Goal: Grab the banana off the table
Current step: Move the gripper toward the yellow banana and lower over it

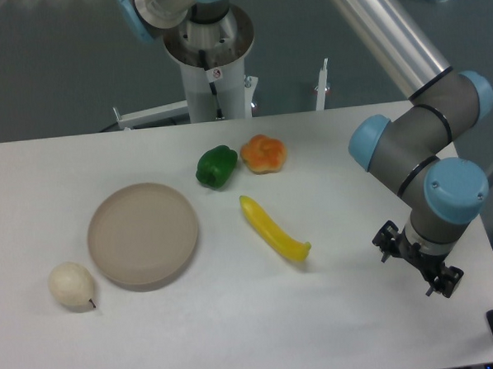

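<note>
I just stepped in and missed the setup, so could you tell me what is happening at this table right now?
A robot arm is set to pick up the banana, which lies untouched on the white table. Its tool hangs off to the banana's right near the table's edge, holding nothing; it is open. Also on the table are a beige plate, a green pepper, an orange fruit and a pale pear.

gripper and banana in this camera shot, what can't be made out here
- Gripper: small and dark under the wrist, seen from above; its fingers are open.
- Banana: its underside and contact with the table are hidden by its own body.
- Arm's middle: cut off by the top edge.
- Table: near-right corner cut off by the frame edge.
</note>
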`<state>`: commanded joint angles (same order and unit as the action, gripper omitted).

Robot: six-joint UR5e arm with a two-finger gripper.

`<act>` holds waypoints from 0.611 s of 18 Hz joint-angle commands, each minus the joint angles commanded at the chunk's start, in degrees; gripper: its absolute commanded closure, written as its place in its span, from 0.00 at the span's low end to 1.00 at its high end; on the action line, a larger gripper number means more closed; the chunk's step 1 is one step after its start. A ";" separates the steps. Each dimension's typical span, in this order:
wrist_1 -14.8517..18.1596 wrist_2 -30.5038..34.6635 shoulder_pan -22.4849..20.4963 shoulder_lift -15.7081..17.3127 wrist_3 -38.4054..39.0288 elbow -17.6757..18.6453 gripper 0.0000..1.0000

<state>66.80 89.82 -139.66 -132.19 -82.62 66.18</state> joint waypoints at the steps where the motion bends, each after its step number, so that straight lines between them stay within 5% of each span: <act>1: 0.00 0.09 0.00 0.00 0.09 0.26 0.00; 5: -1.75 0.00 0.44 0.18 2.62 1.49 0.00; 11: -3.87 -2.71 2.28 4.56 3.43 9.74 0.00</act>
<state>62.93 87.11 -137.37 -127.63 -79.19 75.92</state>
